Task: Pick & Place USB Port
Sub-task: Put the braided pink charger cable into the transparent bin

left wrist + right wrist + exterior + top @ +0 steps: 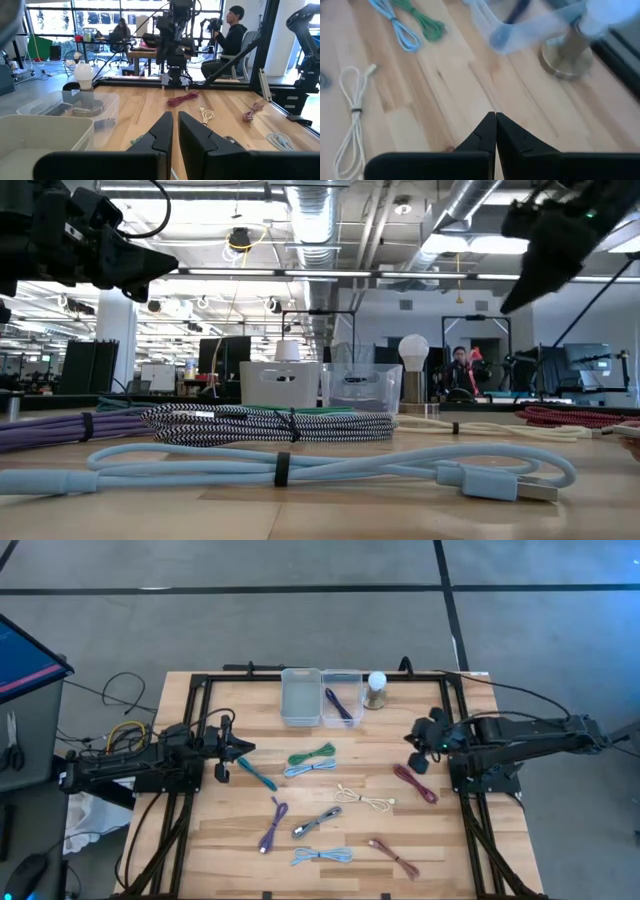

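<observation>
Both arms are hanging above the wooden table [420, 840] with nothing in them. The left gripper [240, 748] is sitting at the left side, its fingers nearly together with only a thin slit between them, and a teal cable [257, 774] is lying just below its tips. The right gripper [418, 755] is hovering at the right side with its fingers pressed together, empty, near a dark red cable [415, 783].

The USB cables are lying scattered across the board: a green one [312, 754], a light blue one [308, 769], a cream one [365, 799], a purple one [272, 824], a grey braided one [317, 823], another light blue one [322, 856] and a reddish one [394, 855]. One dark blue cable [340, 706] is already lying in the clear bin [355, 677], beside a frosted bin [285, 700] and a bulb on a stand [376, 690].

These bundles are looking light and floppy, each cinched by a small tie, so I'd judge the tied middle the safest place to pinch; grabbing a loose loop may let the rest unravel or drag.

From the table-level camera the nearest blue cable is lying in front of the others without hiding most of them, and the right wrist camera is showing the bin and bulb only as a blur. I can't tell which connector types these plugs are.
</observation>
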{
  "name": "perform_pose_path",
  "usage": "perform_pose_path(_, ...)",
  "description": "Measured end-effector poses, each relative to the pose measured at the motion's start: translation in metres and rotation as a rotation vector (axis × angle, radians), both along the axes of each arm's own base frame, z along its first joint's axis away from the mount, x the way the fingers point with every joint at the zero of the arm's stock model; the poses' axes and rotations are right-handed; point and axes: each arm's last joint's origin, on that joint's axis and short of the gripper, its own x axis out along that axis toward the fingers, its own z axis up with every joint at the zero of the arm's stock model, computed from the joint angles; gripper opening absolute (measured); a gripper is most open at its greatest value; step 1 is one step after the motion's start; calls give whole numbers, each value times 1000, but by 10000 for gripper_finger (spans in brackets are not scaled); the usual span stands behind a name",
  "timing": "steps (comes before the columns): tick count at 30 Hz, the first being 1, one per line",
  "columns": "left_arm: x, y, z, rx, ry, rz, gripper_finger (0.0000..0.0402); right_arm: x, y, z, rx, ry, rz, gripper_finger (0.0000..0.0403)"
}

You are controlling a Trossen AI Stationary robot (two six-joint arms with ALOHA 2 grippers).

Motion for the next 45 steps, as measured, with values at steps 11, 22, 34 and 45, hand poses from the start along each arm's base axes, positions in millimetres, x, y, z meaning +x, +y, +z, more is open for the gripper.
perform_pose_path(11,0,0,1,1,-6,0,27,-19,7,-9,264,221,-32,23)
perform_pose_path(22,0,0,1,3,-14,0,27,-15,4,-20,263,359,-141,102)
perform_pose_path(34,0,0,1,3,-15,0,27,-9,-4,-24,183,441,-57,129)
perform_pose_path(45,0,0,2,4,-18,0,27,-9,-12,-24,203,410,-134,132)
